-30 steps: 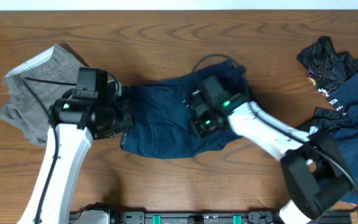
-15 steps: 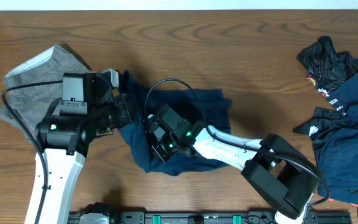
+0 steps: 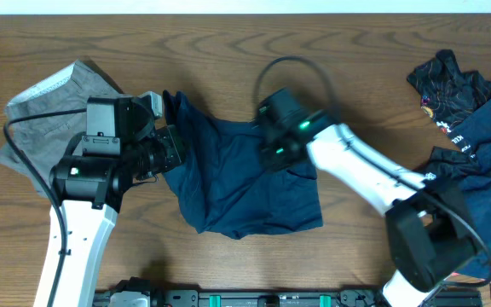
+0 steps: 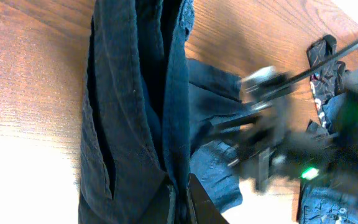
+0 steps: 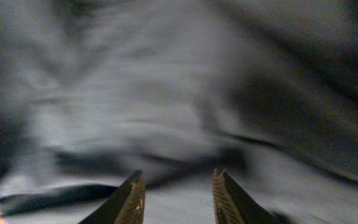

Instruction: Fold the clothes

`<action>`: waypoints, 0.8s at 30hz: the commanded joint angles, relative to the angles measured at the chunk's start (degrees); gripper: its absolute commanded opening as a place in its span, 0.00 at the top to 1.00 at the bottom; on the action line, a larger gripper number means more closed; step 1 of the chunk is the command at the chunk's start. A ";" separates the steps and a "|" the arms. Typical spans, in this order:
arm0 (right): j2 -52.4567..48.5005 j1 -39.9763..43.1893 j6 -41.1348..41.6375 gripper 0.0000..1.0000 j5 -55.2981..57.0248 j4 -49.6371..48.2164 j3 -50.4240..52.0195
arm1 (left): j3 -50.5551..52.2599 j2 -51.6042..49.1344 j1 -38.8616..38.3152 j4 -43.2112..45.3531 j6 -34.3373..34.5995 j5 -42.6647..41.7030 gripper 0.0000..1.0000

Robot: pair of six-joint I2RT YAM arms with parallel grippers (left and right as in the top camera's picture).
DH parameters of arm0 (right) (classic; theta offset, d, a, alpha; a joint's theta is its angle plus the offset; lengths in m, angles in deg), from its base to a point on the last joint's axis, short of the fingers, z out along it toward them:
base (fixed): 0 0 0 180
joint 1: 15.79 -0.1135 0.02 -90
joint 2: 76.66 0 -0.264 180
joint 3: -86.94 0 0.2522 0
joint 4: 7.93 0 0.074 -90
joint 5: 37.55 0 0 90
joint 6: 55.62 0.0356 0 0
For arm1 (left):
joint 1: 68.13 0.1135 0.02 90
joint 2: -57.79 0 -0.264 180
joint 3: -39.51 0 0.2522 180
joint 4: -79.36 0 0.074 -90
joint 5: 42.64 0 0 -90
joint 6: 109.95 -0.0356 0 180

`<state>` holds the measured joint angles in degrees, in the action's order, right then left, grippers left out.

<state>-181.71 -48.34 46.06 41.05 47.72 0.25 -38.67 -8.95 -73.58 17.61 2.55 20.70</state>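
The left gripper (image 3: pixel 174 147) is closed on the left edge of the navy blue shorts (image 3: pixel 245 192). In the left wrist view one dark finger (image 4: pixel 201 208) shows at the bottom edge, and a long bunched fold of the navy cloth runs straight up the picture from it, drawn into narrow ridges. From overhead, that held edge stands raised off the wooden table (image 3: pixel 228 51) beside the gripper, with one corner poking up just past the wrist. The rest of the shorts slopes down to the right and spreads flat, rumpled along the lower hem.

The right gripper (image 5: pixel 179 196) has its jaws parted by a narrow gap. Its two fingertips (image 5: pixel 133 199) point at blurred dark fabric, and nothing shows between them. Overhead, it hangs over the upper right part of the navy shorts, near their top edge. Whether it touches the cloth cannot be told, since both the overhead and the wrist pictures are smeared there. A black cable (image 3: pixel 267 72) loops up from this wrist over the bare wood.

The grey shorts (image 3: pixel 45 115) lie crumpled at the far left, partly under the left arm, with a pale band along their upper edge. They are apart from the navy pair. At the far right edge sits a heap of dark garments (image 3: pixel 476 162), a black printed one on top and navy cloth below, well apart from the shorts.
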 commanded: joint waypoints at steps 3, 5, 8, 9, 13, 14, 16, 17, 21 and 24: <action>0.24 5.97 -2.56 0.69 4.76 1.38 6.32 | -2.03 -1.20 -0.31 0.79 1.66 -1.81 0.94; 0.20 6.69 -2.54 0.69 4.74 0.04 9.29 | -2.03 -1.53 -1.11 1.27 2.82 -2.34 0.94; 0.20 6.47 -2.34 0.69 3.37 -3.28 13.73 | -2.01 -2.14 -4.02 2.95 4.50 -2.75 0.94; 0.20 6.19 -2.29 0.69 2.67 -4.15 14.84 | -2.01 -2.40 -5.57 4.02 4.96 -2.71 0.94; 0.20 4.72 -0.70 0.69 1.70 -5.75 17.66 | -1.97 -4.07 -12.37 8.37 7.30 -2.69 0.94; 0.20 4.48 -0.50 0.70 1.73 -5.75 17.84 | -1.97 -4.72 -14.05 9.16 8.13 -2.67 0.94; 0.20 4.13 0.17 0.71 1.73 -5.68 17.90 | -1.97 -6.62 -17.70 10.62 9.81 -2.67 0.94; 0.20 4.07 0.55 0.71 1.75 -5.68 17.88 | -1.95 -7.52 -19.17 11.21 10.58 -2.67 0.94; 0.22 4.15 2.45 0.67 1.73 -5.22 17.86 | -1.92 -11.41 -24.85 15.63 13.05 -2.67 0.94; 0.22 4.42 2.49 0.68 1.75 -4.39 17.75 | -1.92 -13.68 -28.00 20.13 13.22 -2.67 0.94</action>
<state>-179.64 -43.07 46.81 44.35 41.82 15.61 -38.74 -21.49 -99.33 35.23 13.96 19.00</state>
